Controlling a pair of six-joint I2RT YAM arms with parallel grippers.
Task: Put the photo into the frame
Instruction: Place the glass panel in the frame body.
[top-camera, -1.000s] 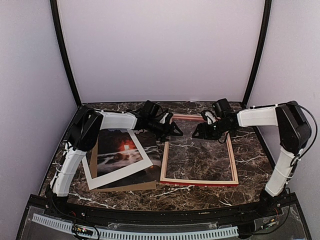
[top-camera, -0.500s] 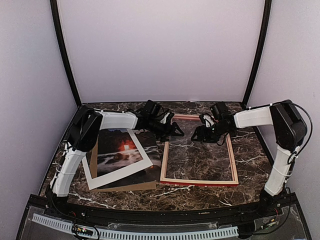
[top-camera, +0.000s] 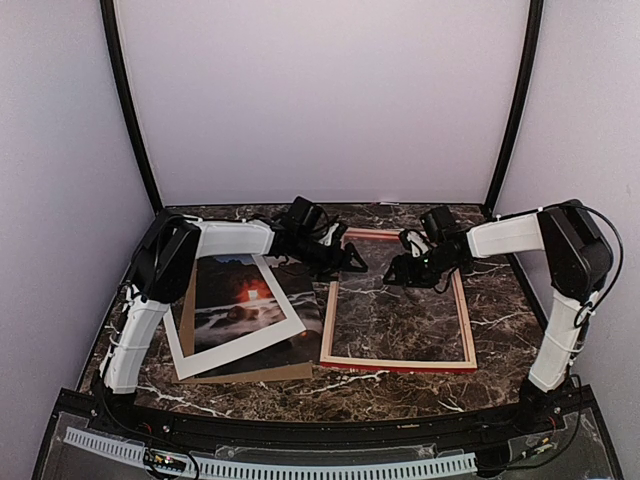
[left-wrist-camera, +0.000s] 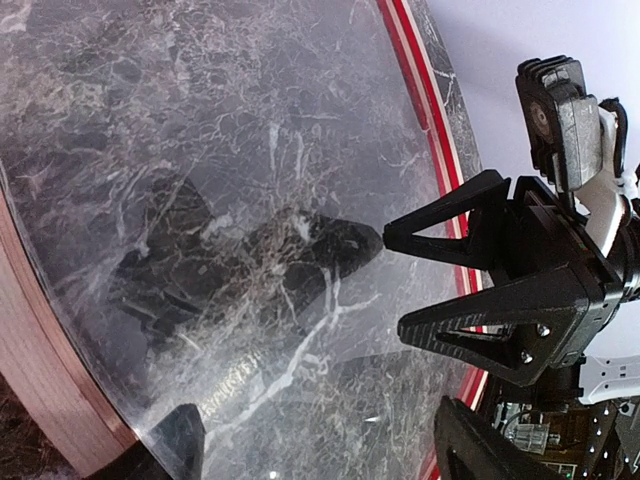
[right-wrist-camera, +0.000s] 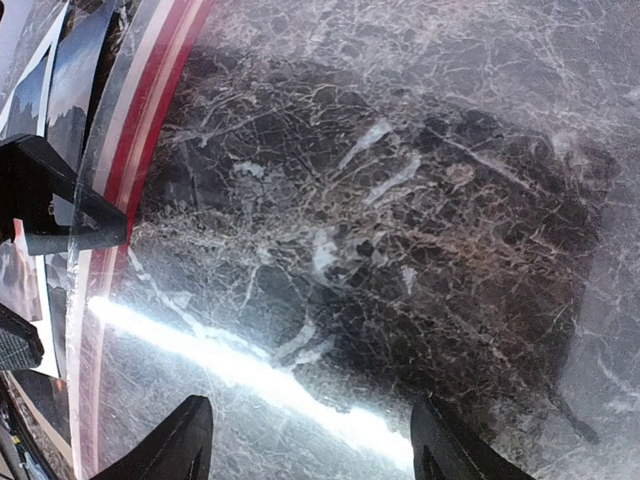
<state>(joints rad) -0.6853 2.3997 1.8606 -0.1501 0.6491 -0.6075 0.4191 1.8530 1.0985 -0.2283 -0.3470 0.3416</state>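
Observation:
The frame (top-camera: 400, 365) lies flat right of centre, pale wood up, a red edge showing. Its red rail (left-wrist-camera: 420, 90) and a pale wood rail (left-wrist-camera: 50, 390) show in the left wrist view, with marble seen through a clear pane. The photo (top-camera: 245, 300) lies at the left under a white mat board (top-camera: 235, 350). My left gripper (top-camera: 352, 262) hovers open over the frame's far left part, empty (left-wrist-camera: 330, 450). My right gripper (top-camera: 392, 275) faces it, open and empty (right-wrist-camera: 320, 450), over the same pane. The red rail (right-wrist-camera: 150, 110) also shows in the right wrist view.
A brown backing board (top-camera: 250, 375) lies under the photo and mat. The right gripper's fingers (left-wrist-camera: 470, 215) show close in the left wrist view. The left gripper's finger (right-wrist-camera: 50, 200) shows in the right wrist view. Grey walls close in the back and sides.
My right gripper has come down a little toward the pane. My left arm has barely moved.

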